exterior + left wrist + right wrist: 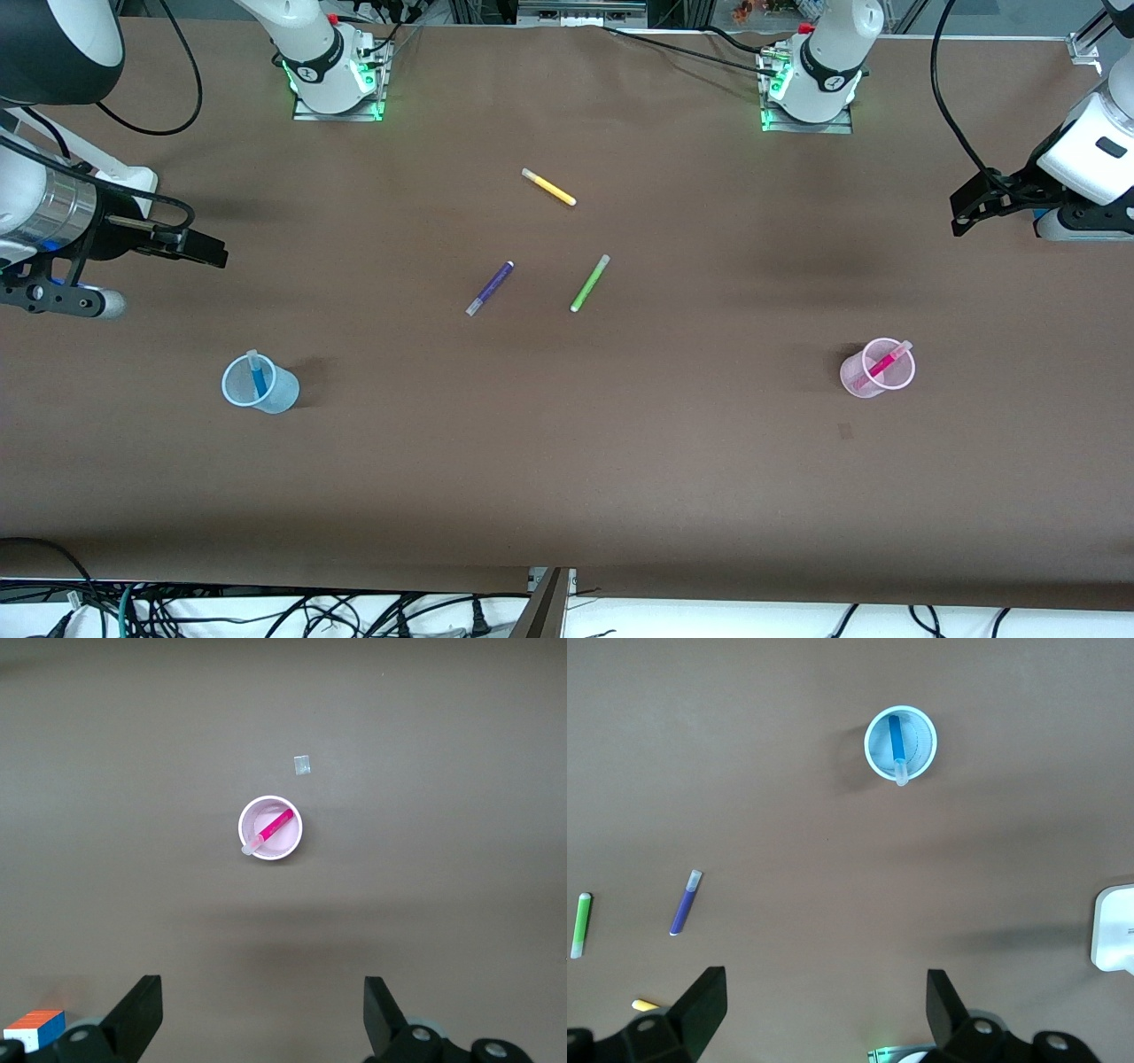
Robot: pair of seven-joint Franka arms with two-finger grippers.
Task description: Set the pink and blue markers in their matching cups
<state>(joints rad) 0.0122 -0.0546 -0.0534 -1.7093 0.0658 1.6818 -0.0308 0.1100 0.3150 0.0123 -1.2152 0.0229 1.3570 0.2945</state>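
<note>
Front view: high, faces both bases, whole table [567, 461]. Wrist views look straight down from height; left shares pink cup [270, 827], right shares blue cup [900, 742].

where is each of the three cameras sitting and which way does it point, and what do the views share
Front view: high over the table, facing both arm bases; right gripper and left gripper hang open at the table's ends.
Left wrist view: on the left arm's wrist, looking down on the pink cup holding the pink marker; its own open fingers show.
Right wrist view: on the right arm's wrist, looking down on the blue cup with the blue marker; its own fingers show.
Shared: front and right wrist views both show the purple pen.
</note>
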